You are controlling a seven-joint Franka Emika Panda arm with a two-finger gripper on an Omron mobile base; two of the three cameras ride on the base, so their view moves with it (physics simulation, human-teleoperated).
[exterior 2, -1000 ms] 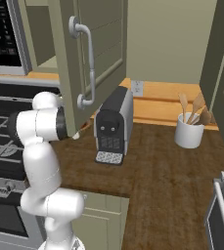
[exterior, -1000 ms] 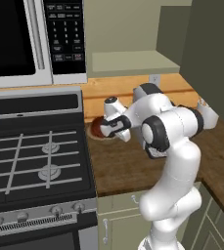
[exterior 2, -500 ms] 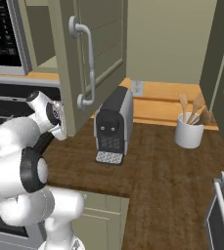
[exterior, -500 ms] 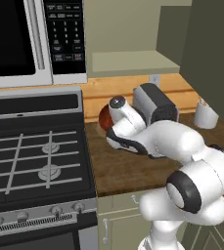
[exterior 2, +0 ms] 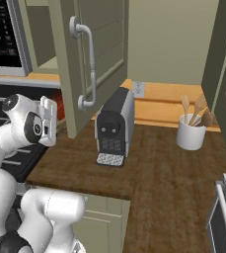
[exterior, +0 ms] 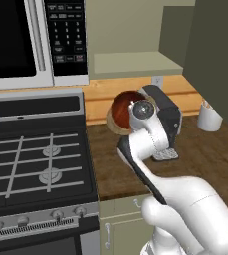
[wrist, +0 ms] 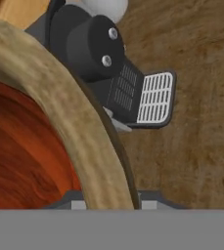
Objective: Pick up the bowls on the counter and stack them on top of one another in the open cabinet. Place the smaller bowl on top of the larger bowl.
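Observation:
My gripper (exterior: 131, 118) is shut on the thick tan rim of the larger bowl (exterior: 116, 128), holding it tilted above the counter (exterior: 205, 154) between the stove and the coffee machine. In the hand view the tan rim (wrist: 59, 97) runs down into the gripper (wrist: 111, 202). Its inside (wrist: 20, 146) shows reddish-brown wood grain, and I cannot tell whether that is the smaller bowl nested in it. The right base view has the gripper (exterior 2: 50, 121) left of the cabinet door (exterior 2: 92, 59), with a red patch of bowl (exterior 2: 60, 105) behind it. The cabinet shelf (exterior: 135, 63) above is bare.
A black coffee machine (exterior: 168, 117) (exterior 2: 114, 126) stands just right of the held bowl, its drip tray (wrist: 155, 100) close below. The open door hangs over the counter. The microwave (exterior: 31, 40) and gas stove (exterior: 31, 164) are left; a white utensil holder (exterior 2: 191, 133) stands right.
The hand has lifted the bowl off the counter beside the stove and carried it up and to the right. The arm has folded lower and nearer the cameras.

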